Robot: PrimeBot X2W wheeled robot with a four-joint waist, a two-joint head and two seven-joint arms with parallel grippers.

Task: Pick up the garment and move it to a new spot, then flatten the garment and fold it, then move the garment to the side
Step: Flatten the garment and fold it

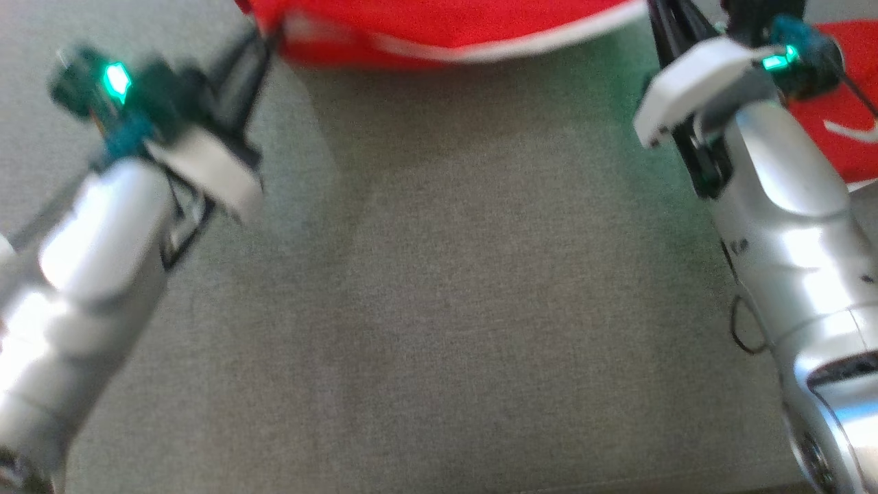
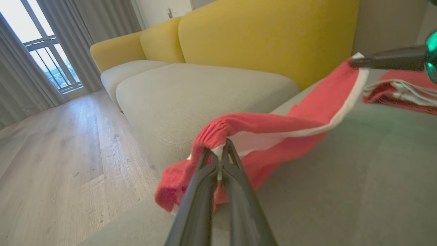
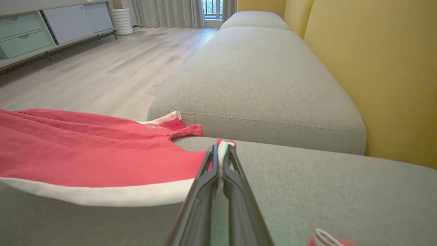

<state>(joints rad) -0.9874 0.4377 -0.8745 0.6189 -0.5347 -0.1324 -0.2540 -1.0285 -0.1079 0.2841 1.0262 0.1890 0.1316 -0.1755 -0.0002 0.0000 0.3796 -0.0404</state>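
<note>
Left hand [image 2: 220,147], right hand [image 3: 221,150] pinch soft red garment [image 3: 85,160] — white-edged.

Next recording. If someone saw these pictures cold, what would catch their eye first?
The bright red garment with white trim, held up and stretched between the two grippers above the grey sofa seat. The left gripper is shut on its gathered end, the right gripper on its white-edged corner. Behind it runs the yellow sofa back, and another red-and-white cloth pile lies on the seat near the right gripper.
</note>
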